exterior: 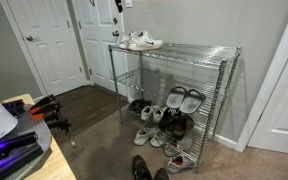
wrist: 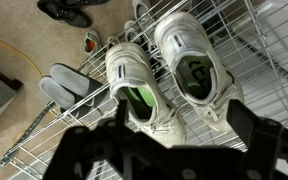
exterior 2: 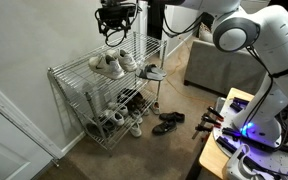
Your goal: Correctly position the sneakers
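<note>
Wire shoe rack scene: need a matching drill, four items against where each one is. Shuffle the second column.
Items:
1. pair of white lace-up sneakers
2. pair of black shoes
3. grey slip-ons with pale insides
4. black Robotiq gripper

Places:
A. on the floor in front of the rack
B. in the air above the rack
C. on the top shelf of the chrome wire rack
D. inside the rack, below the top shelf

Pairs: 1-C, 2-A, 3-D, 4-B

The small low-top lace-up sneakers (wrist: 134,70) are white with bright green insoles. The wire shelf rack (exterior: 224,52) is shiny silver. The soft slip-on shoes (exterior: 184,98) are grey with pale insides; the floor shoes (exterior 2: 167,123) are black. The panelled door (exterior: 49,40) is white.
</note>
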Controlling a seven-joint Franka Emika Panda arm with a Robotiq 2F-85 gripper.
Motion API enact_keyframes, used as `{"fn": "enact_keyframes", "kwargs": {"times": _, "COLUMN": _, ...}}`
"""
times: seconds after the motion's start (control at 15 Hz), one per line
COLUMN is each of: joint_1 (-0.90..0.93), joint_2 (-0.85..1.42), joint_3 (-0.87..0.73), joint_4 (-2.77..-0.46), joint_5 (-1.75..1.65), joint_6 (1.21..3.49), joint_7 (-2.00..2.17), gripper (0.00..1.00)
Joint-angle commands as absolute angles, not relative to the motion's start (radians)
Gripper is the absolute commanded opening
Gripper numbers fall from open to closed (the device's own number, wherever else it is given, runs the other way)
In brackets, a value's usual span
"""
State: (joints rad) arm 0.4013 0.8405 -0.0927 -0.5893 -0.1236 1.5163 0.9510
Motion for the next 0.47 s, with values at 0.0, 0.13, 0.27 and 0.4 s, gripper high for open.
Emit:
{"fn": "enact_keyframes", "kwargs": {"times": 0.0, "joint_1": 0.401, "joint_2": 0.779, "joint_3": -0.085, "joint_4": -0.639, "joint_5": -0.106, "joint_6": 1.479, "joint_7": 0.980, "gripper": 1.00}}
{"fn": "enact_keyframes", "kwargs": {"times": 0.13, "joint_1": 0.399, "joint_2": 0.772, "joint_3": -0.083, "joint_4": -0.638, "joint_5": -0.103, "joint_6": 1.472, "joint_7": 0.981, "gripper": 1.00}}
{"fn": "enact_keyframes", "kwargs": {"times": 0.27, "joint_1": 0.402, "joint_2": 0.811, "joint_3": -0.092, "joint_4": -0.589, "joint_5": -0.124, "joint_6": 1.489, "joint_7": 0.958, "gripper": 1.00}}
{"fn": "enact_keyframes", "kwargs": {"times": 0.4, "joint_1": 0.402, "joint_2": 0.811, "joint_3": -0.092, "joint_4": -0.590, "joint_5": -0.124, "joint_6": 1.488, "joint_7": 0.959, "gripper": 1.00}}
